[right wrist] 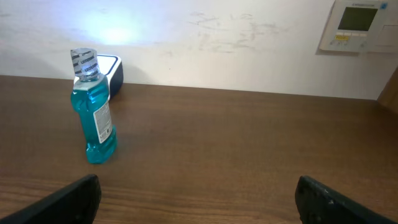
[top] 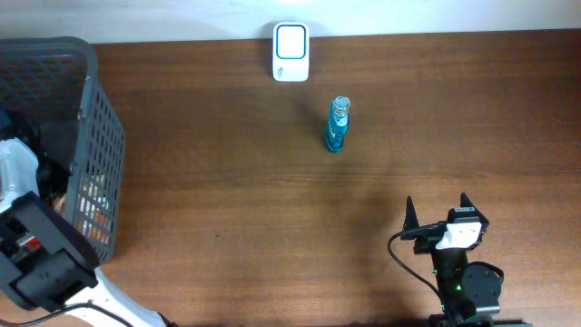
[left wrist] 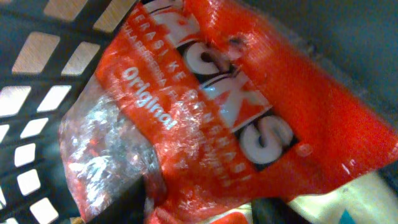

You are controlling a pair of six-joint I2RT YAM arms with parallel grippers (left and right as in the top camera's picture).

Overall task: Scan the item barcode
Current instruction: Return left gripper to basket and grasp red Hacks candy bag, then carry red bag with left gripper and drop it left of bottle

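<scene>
Red snack bag (left wrist: 249,106) lies inside grey basket (top: 100,136), left edge of overhead frame, likely next item for scan. Left arm (top: 36,254) reaches down into basket, camera close on bag. Left gripper state: half open; whether moving, cannot tell. Right gripper (top: 437,207) spread wide, empty, parked lower right, leaving scanner (top: 290,52) and blue bottle (top: 337,127) unobstructed.

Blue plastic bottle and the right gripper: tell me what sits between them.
Only bare brown wooden table separates the blue plastic bottle from the right gripper; the overhead and right wrist views both show it.
</scene>
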